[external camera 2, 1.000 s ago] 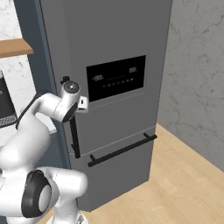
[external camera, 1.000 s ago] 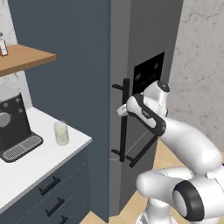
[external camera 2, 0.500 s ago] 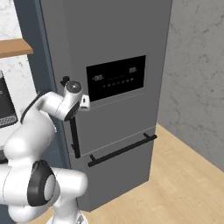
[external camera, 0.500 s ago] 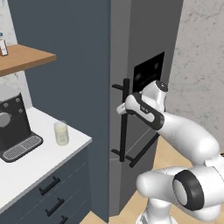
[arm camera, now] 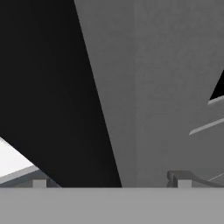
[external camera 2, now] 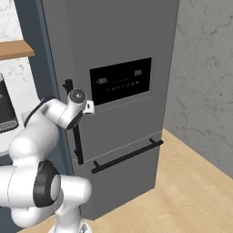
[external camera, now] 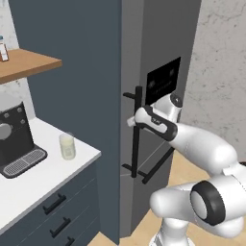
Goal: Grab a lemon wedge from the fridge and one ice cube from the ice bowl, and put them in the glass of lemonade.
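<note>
The fridge [external camera: 158,43] is tall and dark grey with its doors shut, so the lemon wedge is hidden. Its black display panel [external camera 2: 120,81] sits on the upper door. My gripper [external camera: 130,121] is up against the vertical black bar handle [external camera: 138,134] of that door. In the hand view the fingertips [arm camera: 39,183] stand wide apart and open, with the black handle [arm camera: 48,96] looming between them, not clamped. The glass of lemonade [external camera: 67,145] stands on the white counter [external camera: 43,175] left of the fridge. The ice bowl is out of view.
A black coffee machine [external camera: 14,139] stands on the counter beside the glass, under a wooden shelf [external camera: 26,62]. A horizontal black handle [external camera 2: 127,155] crosses the fridge's lower drawer. A marbled wall [external camera 2: 205,82] flanks the fridge on the right, above wooden floor [external camera 2: 182,195].
The hand has edged a little left, closer onto the vertical fridge handle. The jaws have stayed wide open and the door is still shut.
</note>
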